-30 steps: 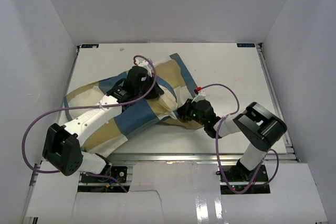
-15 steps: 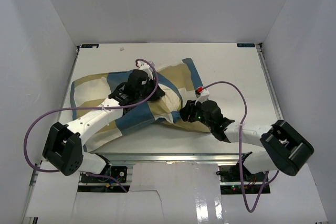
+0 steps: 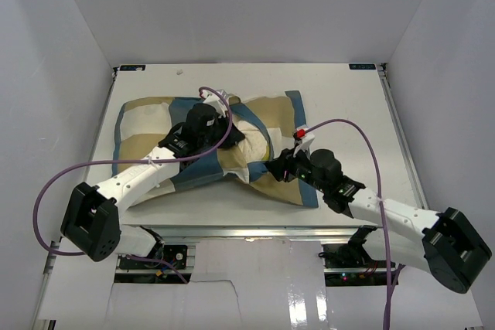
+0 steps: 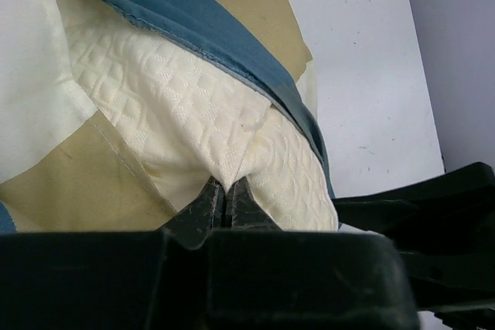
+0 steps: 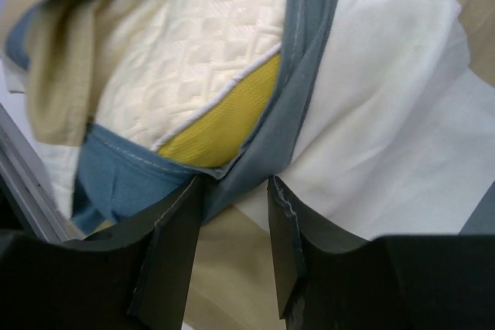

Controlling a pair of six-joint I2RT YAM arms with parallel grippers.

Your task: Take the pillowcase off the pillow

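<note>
- Stripping in hand: left gripper [image 4: 225, 205] jaws pinched shut on pillow [image 4: 178, 106]; right gripper [image 5: 232, 214] jaws part open around pillowcase [image 5: 371, 113] hem.
- Next, likely: pull the 2 apart, sliding pillow out.

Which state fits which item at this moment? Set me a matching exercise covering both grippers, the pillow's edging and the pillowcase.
Things:
1. left gripper
2. right gripper
3. pillow edging
4. pillowcase

States:
a. yellow
b. blue hem between its fingers
c. pinched shut on the cream pillow
d. checked, lying on the table

Pairs: 1-c, 2-b, 3-a, 4-d
</note>
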